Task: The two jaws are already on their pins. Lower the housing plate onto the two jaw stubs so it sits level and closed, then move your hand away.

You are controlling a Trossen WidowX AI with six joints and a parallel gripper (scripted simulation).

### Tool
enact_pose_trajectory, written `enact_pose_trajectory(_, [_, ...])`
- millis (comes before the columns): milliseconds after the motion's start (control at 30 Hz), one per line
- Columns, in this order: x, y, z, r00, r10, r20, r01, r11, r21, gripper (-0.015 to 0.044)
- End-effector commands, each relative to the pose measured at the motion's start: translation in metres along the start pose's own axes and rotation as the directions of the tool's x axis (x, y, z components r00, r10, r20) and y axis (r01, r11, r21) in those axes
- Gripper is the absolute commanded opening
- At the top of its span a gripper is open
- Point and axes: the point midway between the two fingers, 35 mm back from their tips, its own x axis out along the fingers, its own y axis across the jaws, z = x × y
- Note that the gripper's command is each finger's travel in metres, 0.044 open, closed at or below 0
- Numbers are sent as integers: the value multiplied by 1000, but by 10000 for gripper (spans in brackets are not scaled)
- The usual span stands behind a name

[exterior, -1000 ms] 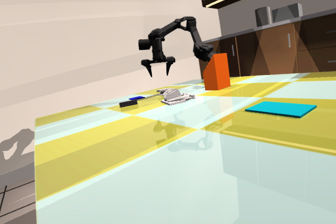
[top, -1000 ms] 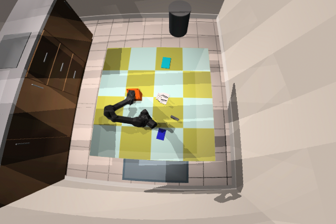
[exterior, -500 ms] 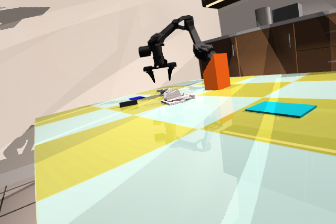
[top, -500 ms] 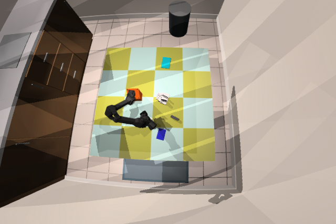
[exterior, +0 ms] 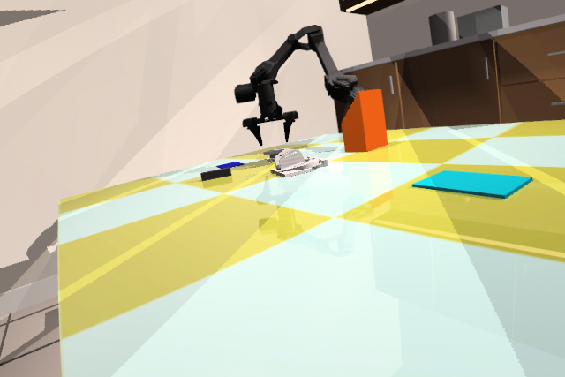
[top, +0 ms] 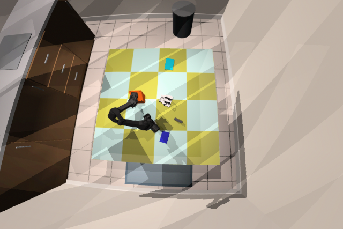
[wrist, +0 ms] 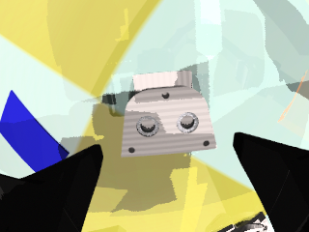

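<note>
Sizing up the approach, I take the grey piece with two round bores to be the housing plate (exterior: 273, 152) (wrist: 167, 115). My gripper (top: 149, 121) (exterior: 274, 142) (wrist: 169, 146) is spread wide w/ nothing in it, tips above the table (top: 202, 115) (exterior: 291, 282). In the exterior view the plate shows just below the tips, partly behind the white jaw assembly (top: 166, 101) (exterior: 297, 165) (wrist: 246, 227); in the top view I can't make it out, prob. hidden under my arm.

The relation that matters: in the wrist view the plate sits centre frame, approx. midway L–R btwn my fingers, but most of it lies above the line joining the tips. Its broad axis runs L–R, right end a touch higher, nearly parallel to that line. So rotation looks about OK; I'd judge the next move is a small shift toward the top of the wrist frame, then down, closing on the plate's two slanted sides. Risk: those sides taper toward the top, so a pinch too far up could slip or twist it.

Destination: the assembly is at the lower right edge of the wrist frame, mostly cut off; in the top view it's up & right of my gripper. Plate isn't on the stubs yet, so pick comes 1st, then carry that way, level, & lower. Blue card (top: 164, 137) (exterior: 229, 165) (wrist: 24, 130) is off to the left in the wrist view, near my left-hand-side fingertip there; keep clear.
</note>
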Motion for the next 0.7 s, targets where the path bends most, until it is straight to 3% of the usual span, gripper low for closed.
enact_pose_trajectory(0, [7, -1, -2, 1000, -5, -4, 5, 1000, -7, 440])
enact_pose_trajectory(667, [30, -1, -2, 1000, -4, -4, 4, 1000, -7, 440])
